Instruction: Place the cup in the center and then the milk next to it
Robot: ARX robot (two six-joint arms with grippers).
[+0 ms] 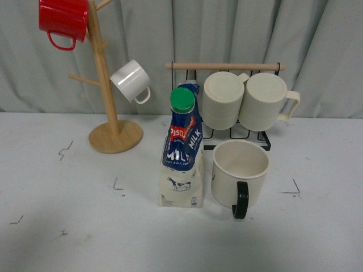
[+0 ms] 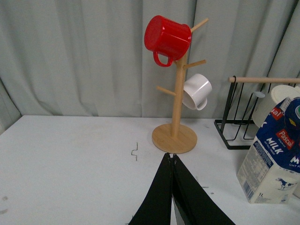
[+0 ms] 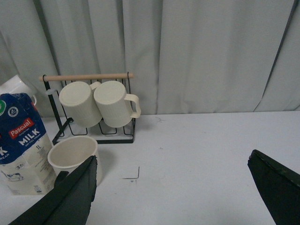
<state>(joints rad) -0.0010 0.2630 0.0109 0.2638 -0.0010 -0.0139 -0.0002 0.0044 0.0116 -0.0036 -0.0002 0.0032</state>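
The cup (image 1: 239, 175), a wide cream mug with a black loop handle facing front, stands upright on the white table, right of centre. The milk (image 1: 182, 153), a dark blue and cream carton with a green cap, stands upright close to its left. Neither gripper shows in the front view. In the left wrist view my left gripper (image 2: 170, 157) is shut and empty above the table, with the milk (image 2: 274, 154) off to one side. In the right wrist view my right gripper (image 3: 172, 161) is open and empty, with the cup (image 3: 73, 154) and the milk (image 3: 23, 145) beyond one finger.
A wooden mug tree (image 1: 108, 96) at back left holds a red mug (image 1: 63, 20) and a small white mug (image 1: 131, 81). A black wire rack (image 1: 238, 122) with a wooden bar holds two ribbed cream mugs (image 1: 247, 101) behind the cup. Black corner marks (image 1: 117, 186) lie on the table.
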